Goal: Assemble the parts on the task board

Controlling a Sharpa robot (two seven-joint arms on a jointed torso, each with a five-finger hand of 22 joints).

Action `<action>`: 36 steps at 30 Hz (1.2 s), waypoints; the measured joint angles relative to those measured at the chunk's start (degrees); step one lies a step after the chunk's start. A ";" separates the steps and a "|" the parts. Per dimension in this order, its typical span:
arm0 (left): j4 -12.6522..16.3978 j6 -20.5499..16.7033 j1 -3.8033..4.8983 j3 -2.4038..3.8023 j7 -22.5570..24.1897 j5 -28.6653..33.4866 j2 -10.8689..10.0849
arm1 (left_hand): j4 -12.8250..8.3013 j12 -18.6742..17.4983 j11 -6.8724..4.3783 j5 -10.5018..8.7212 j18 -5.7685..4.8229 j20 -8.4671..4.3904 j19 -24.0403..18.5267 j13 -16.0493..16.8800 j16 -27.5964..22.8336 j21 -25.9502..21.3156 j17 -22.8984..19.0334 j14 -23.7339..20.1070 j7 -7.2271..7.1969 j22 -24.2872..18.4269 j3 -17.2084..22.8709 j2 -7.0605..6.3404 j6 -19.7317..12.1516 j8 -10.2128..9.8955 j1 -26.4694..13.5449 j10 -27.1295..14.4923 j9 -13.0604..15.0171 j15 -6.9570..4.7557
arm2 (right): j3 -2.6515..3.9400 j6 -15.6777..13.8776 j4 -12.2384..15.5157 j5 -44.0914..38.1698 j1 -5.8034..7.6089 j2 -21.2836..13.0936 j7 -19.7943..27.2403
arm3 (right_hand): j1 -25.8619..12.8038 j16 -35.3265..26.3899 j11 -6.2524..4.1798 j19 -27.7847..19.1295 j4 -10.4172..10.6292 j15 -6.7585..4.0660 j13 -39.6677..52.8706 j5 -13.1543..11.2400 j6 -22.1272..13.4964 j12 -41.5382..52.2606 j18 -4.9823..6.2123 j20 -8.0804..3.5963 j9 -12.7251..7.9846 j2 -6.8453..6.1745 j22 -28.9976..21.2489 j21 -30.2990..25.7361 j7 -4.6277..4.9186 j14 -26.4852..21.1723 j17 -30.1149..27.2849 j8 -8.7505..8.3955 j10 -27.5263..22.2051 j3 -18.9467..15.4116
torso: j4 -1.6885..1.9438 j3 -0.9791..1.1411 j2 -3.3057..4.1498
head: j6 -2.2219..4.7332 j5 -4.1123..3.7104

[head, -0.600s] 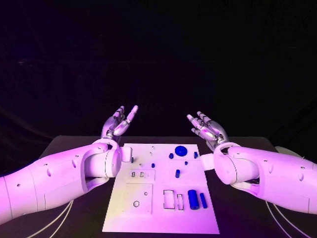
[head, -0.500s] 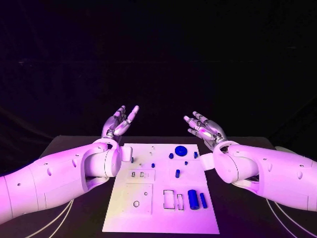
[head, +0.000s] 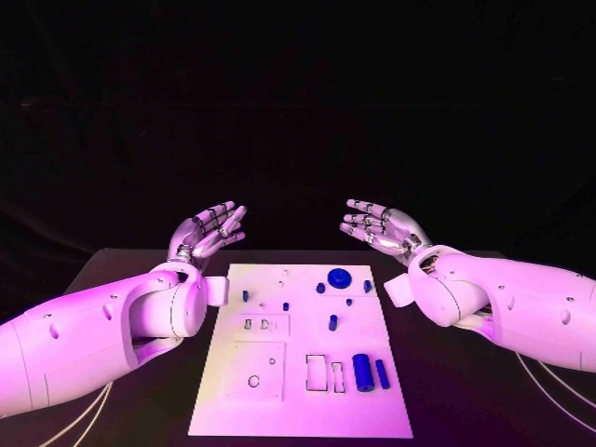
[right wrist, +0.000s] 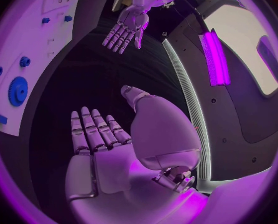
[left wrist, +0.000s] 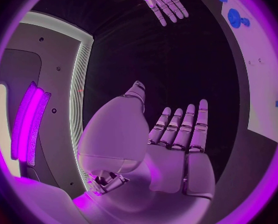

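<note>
- Left hand [head: 204,231]: fingers spread, palm facing inward, holding nothing, raised beyond the far left corner of the task board [head: 264,391].
- Right hand [head: 379,226]: fingers loose and apart, nothing in them, beyond the far right corner.
- Round blue gear [head: 340,277] near the board's far edge; blue cylinder [head: 362,372] by the near right edge.
- Black table [head: 473,410] under the board.

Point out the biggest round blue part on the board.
The blue gear at the far end of the task board. It is a wide toothed disc; the other blue parts are small pegs or long cylinders.
</note>
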 measured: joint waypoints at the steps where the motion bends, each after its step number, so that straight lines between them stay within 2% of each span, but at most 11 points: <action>1: 0.39 -0.01 -0.01 -0.03 0.01 0.03 -0.01 | -0.06 0.85 0.00 0.00 0.29 -0.09 2.75 0.25 1.66 1.03 0.92 4.50 0.26 0.26 0.06 0.09 3.00 1.32 0.85 4.01 0.78 -0.57 | -0.07 -0.15 0.00 -0.75 0.01 -0.01 0.07 | 0.65 0.75 -0.17 1.78 -0.62 -0.27 0.16 -0.22 1.77 0.50 0.25 0.00 0.43 -0.14 0.31 0.72 0.13 2.37 0.40 0.73 2.69 0.46 | 0.03 0.00 0.16 | 0.02 -0.05; 4: 1.37 0.08 0.16 -0.02 0.05 0.08 -0.53 | -0.28 3.55 0.62 0.00 3.25 -0.26 8.36 0.90 4.45 3.02 2.32 12.18 1.22 0.64 0.46 0.18 11.23 4.79 3.09 15.99 2.78 -2.28 | -0.15 -0.46 -0.23 -3.11 0.45 -0.07 0.15 | 1.66 2.36 -0.61 7.19 -2.04 -0.97 0.44 -0.66 5.98 1.44 0.93 -0.03 1.38 -0.75 1.25 2.88 0.46 7.93 1.26 2.29 8.88 1.42 | 0.21 -0.09 0.70 | 0.05 -0.16; 5: 1.60 0.15 0.26 0.03 0.05 0.09 -0.80 | -0.28 3.70 0.68 0.00 3.52 -0.27 9.20 0.86 4.73 3.17 2.50 13.29 1.58 0.60 0.46 0.19 13.02 5.47 3.62 17.92 3.17 -2.51 | -0.11 -0.54 -0.36 -3.84 0.73 -0.09 0.15 | 1.87 2.83 -0.78 9.02 -2.41 -1.22 0.47 -0.71 7.45 1.69 1.76 -0.05 1.71 -0.96 1.53 3.63 0.59 9.63 1.52 2.82 10.80 1.79 | 0.29 -0.14 0.94 | 0.12 -0.20; 10: 3.43 0.73 0.74 0.09 -0.03 0.18 -2.26 | -0.28 3.70 -0.81 0.00 3.53 -0.83 13.68 0.45 6.52 4.20 3.86 18.88 2.41 0.40 0.46 0.07 16.91 6.81 5.91 23.64 3.96 -4.12 | 0.02 -0.63 -1.15 -8.54 1.90 -0.20 -0.25 | 3.01 4.54 -1.63 15.96 -4.10 -2.41 0.57 -1.56 14.46 2.07 2.66 -0.15 3.05 -1.63 2.46 6.35 1.21 16.31 2.30 5.12 18.23 3.48 | 0.57 -0.25 2.05 | 0.15 -0.43; 15: 5.91 1.80 1.55 0.24 -0.19 0.20 -3.98 | -0.44 3.69 -1.56 0.00 3.53 -1.67 16.33 0.45 7.57 5.00 4.87 21.91 2.91 0.32 0.61 -0.30 18.40 7.24 7.09 26.72 4.14 -5.15 | 0.05 0.09 -2.02 -16.33 3.26 -0.22 -2.50 | 3.76 6.16 -2.89 22.18 -5.84 -4.01 0.71 -1.99 21.67 2.07 3.54 -0.77 4.16 -2.43 3.18 8.93 2.27 22.85 2.89 7.20 24.75 5.22 | 0.81 -0.40 3.29 | 0.20 -0.67; 22: 10.14 3.48 2.22 0.39 -0.50 0.22 -6.54 | -0.44 3.19 -2.14 0.00 3.53 -2.68 18.54 0.45 8.46 5.70 5.98 24.17 2.91 0.33 0.61 -0.51 19.06 7.24 7.78 28.35 4.13 -5.98 | 0.12 3.05 -2.49 -32.03 4.85 -0.01 -8.65 | 3.04 9.62 -5.33 31.56 -7.39 -7.19 0.94 -1.95 28.98 2.06 4.40 -3.55 4.99 -5.19 5.71 14.93 3.42 33.21 4.85 8.94 33.25 7.10 | 1.25 -0.69 5.38 | 0.27 -1.20; 23: 10.71 3.67 2.38 0.46 -0.55 0.22 -6.88 | -0.44 3.19 -2.05 0.00 3.53 -2.68 18.54 0.45 8.46 5.70 6.03 24.28 3.00 0.32 0.61 -0.51 19.15 7.24 7.78 28.45 4.13 -5.87 | 0.18 3.48 -2.43 -34.33 5.10 0.03 -9.58 | 2.95 12.24 -7.06 36.94 -7.87 -9.58 1.23 -1.52 32.30 2.07 4.40 -5.84 5.44 -6.74 7.82 19.21 3.38 40.16 6.70 9.81 37.86 7.44 | 1.34 -0.73 5.64 | 0.27 -1.26; 25: 11.93 4.03 2.71 0.53 -0.63 0.22 -7.67 | -0.44 3.19 -2.04 0.00 3.53 -2.68 18.54 0.45 8.45 5.70 6.03 24.28 3.00 0.33 0.61 -0.51 19.15 7.24 7.78 28.45 4.13 -5.87 | 0.23 4.27 -2.16 -39.04 5.57 0.16 -11.47 | 2.61 15.73 -8.73 42.05 -8.52 -11.89 1.82 -0.12 35.46 2.37 4.41 -8.04 6.09 -7.62 10.39 24.17 2.23 46.98 9.09 10.88 42.27 6.94 | 1.54 -0.80 6.34 | 0.43 -1.42; 27: 13.22 4.40 3.00 0.63 -0.73 0.22 -8.50 | -0.45 3.19 -2.04 0.00 3.53 -2.68 18.54 0.45 8.45 5.70 6.03 24.28 3.00 0.33 0.61 -0.51 19.15 7.24 7.78 28.45 4.13 -5.87 | 0.27 5.01 -1.66 -44.40 5.98 0.36 -13.63 | 1.92 18.63 -9.92 44.18 -8.56 -13.25 2.29 0.78 36.79 2.40 4.41 -9.63 6.56 -8.31 12.69 27.93 1.43 50.88 11.73 11.18 44.47 6.67 | 1.68 -0.89 6.94 | 0.55 -1.54; 33: 15.80 5.19 3.38 0.87 -1.02 0.22 -9.83 | -0.45 3.19 -2.04 -0.01 3.53 -2.68 18.54 0.45 8.45 5.70 6.02 24.28 3.01 0.33 0.61 -0.51 19.14 7.23 7.78 28.45 4.13 -5.87 | 0.30 6.65 -0.61 -57.70 6.43 0.97 -19.16 | -0.04 27.07 -10.33 46.68 -6.64 -14.14 3.27 0.22 36.73 0.12 4.41 -10.82 7.27 -10.27 17.77 35.12 1.46 56.13 19.88 10.11 44.42 7.16 | 2.05 -1.13 8.73 | 0.86 -2.01; 36: 16.42 5.45 3.50 0.94 -1.14 0.22 -10.13 | -0.45 3.15 -2.04 -0.01 3.53 -2.68 18.54 0.45 8.45 5.70 6.03 24.28 3.01 0.33 0.61 -0.51 19.14 7.24 7.78 28.45 4.13 -5.87 | 0.32 7.20 -0.37 -62.34 6.50 1.30 -21.11 | -0.62 31.58 -9.97 50.29 -5.86 -13.91 3.63 0.21 36.02 -0.84 4.21 -10.74 7.57 -10.85 27.50 43.08 1.43 57.26 23.68 9.57 42.56 7.27 | 2.15 -1.24 9.50 | 1.08 -2.14</action>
